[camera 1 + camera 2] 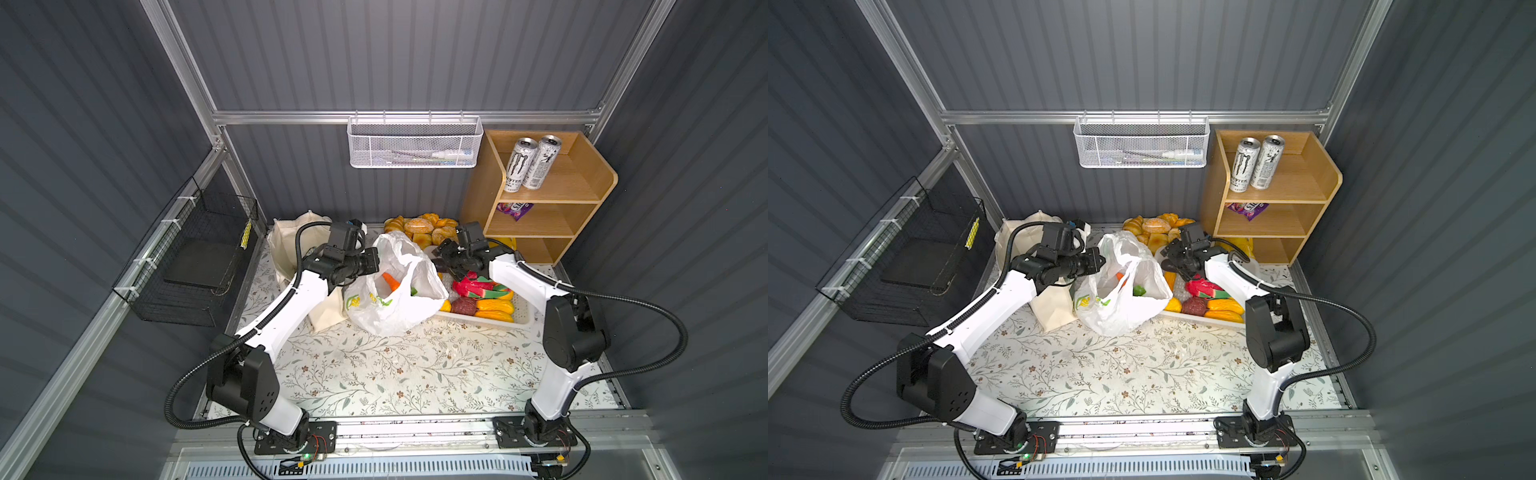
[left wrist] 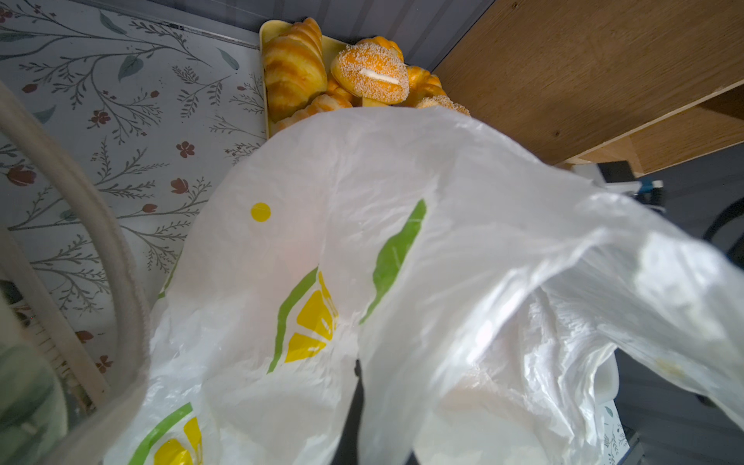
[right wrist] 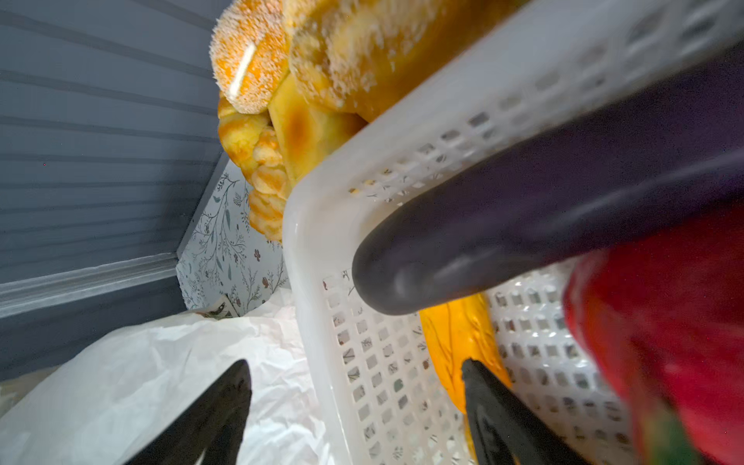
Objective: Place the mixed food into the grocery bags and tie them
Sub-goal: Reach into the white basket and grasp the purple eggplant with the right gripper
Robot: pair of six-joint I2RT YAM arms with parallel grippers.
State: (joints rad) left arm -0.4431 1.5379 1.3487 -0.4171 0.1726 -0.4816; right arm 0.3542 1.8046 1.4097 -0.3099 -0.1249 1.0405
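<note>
The right gripper [image 3: 354,406] gapes wide and empty, one finger over the white plastic bag [image 3: 120,382], the other inside the perforated basket [image 3: 306,241] above a yellow-orange toy piece [image 3: 455,334]. Just ahead lies the purple toy eggplant [image 3: 523,225], at the basket's eleven-o'clock corner, two o'clock of the bag. It looks light, stiff and glossy, likely to squirt free; grip across its thick middle. The left gripper [image 1: 374,259] is pinched on the bag's eleven-o'clock rim; that film is soft, slippery.
</note>
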